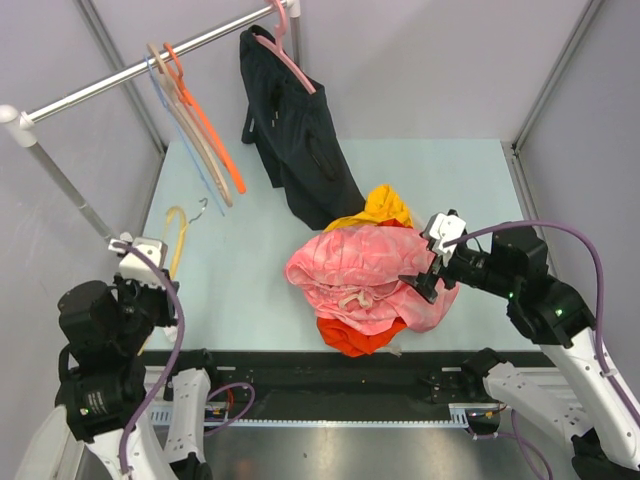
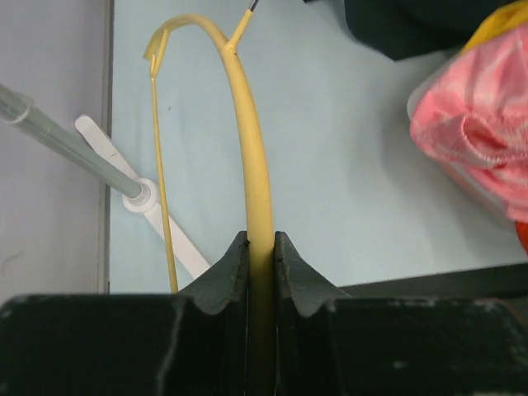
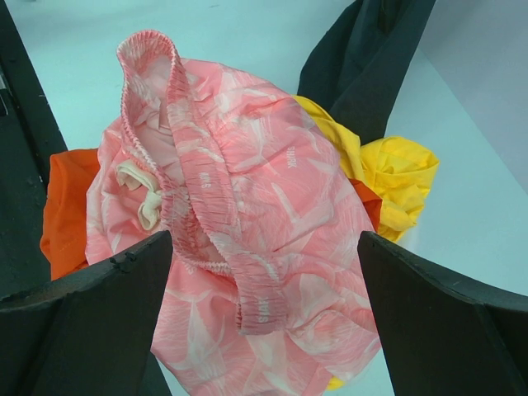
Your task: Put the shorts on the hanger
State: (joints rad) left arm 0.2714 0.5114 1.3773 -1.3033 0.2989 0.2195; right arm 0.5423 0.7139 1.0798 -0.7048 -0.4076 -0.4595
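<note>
Under the shorts [image 1: 365, 265] lies an orange garment [image 1: 350, 338], beside yellow cloth [image 1: 388, 205].

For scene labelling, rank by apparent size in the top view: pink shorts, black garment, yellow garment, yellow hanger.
1. black garment and pink shorts: about alike; the garment hangs nearer the camera.
2. yellow garment, partly buried.
3. yellow hanger, thin.

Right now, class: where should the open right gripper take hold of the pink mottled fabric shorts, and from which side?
Probably the gathered waistband of the pink shorts: it rises as a loose band on top, so come from above with the right gripper straddling it.
</note>
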